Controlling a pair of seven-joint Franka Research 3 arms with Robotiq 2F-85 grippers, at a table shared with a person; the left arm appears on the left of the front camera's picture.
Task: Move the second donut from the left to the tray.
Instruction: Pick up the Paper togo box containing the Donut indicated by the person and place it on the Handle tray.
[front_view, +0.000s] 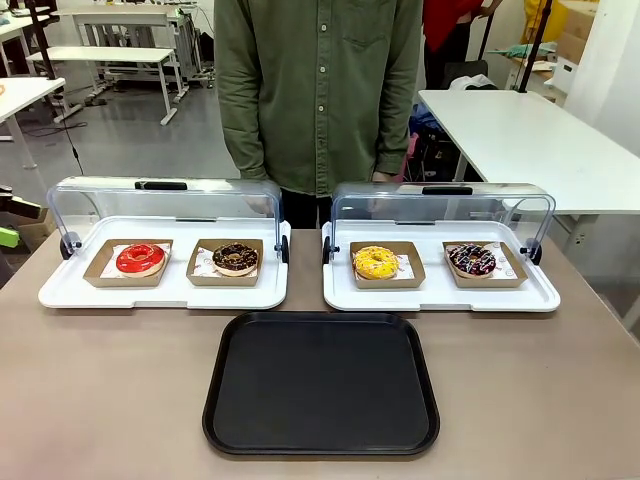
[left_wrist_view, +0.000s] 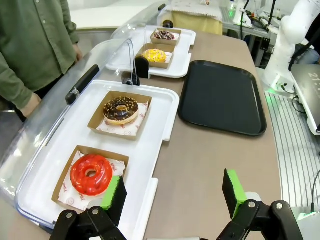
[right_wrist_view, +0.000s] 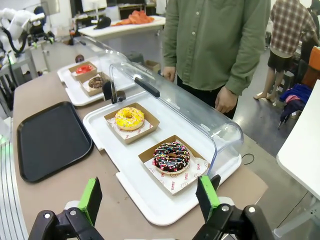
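The second donut from the left (front_view: 236, 258) is chocolate-iced with light sprinkles and sits in a brown cardboard box on the left white display tray; it also shows as the chocolate donut (left_wrist_view: 120, 110) and, far off, the same donut (right_wrist_view: 96, 82). The black tray (front_view: 321, 383) lies in front of both display trays, bare; it is the black tray (left_wrist_view: 221, 96) and the black tray (right_wrist_view: 51, 140) in the wrist views. My left gripper (left_wrist_view: 173, 197) hovers open over the table beside the red donut's box. My right gripper (right_wrist_view: 149, 196) hangs open near the dark drizzled donut.
A red-iced donut (front_view: 140, 259) shares the left display tray (front_view: 60, 290). A yellow donut (front_view: 375, 262) and a dark drizzled donut (front_view: 472, 260) sit on the right display tray (front_view: 540, 295). Both clear lids are raised. A person in a green shirt (front_view: 318, 90) stands at the far side.
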